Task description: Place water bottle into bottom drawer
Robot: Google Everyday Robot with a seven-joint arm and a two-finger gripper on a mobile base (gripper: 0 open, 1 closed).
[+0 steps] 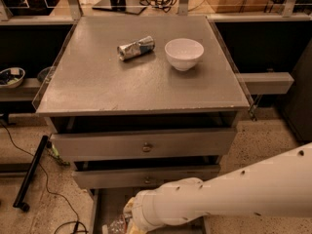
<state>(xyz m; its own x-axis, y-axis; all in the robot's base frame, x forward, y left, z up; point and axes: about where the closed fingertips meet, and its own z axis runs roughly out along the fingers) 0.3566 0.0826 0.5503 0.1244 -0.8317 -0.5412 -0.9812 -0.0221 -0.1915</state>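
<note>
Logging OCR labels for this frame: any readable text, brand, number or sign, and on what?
No text can be read.
Print on the can: too blurred to read.
Label on the water bottle, beside the gripper down at the bottom drawer: unreadable.
The bowl: plain, no markings.
</note>
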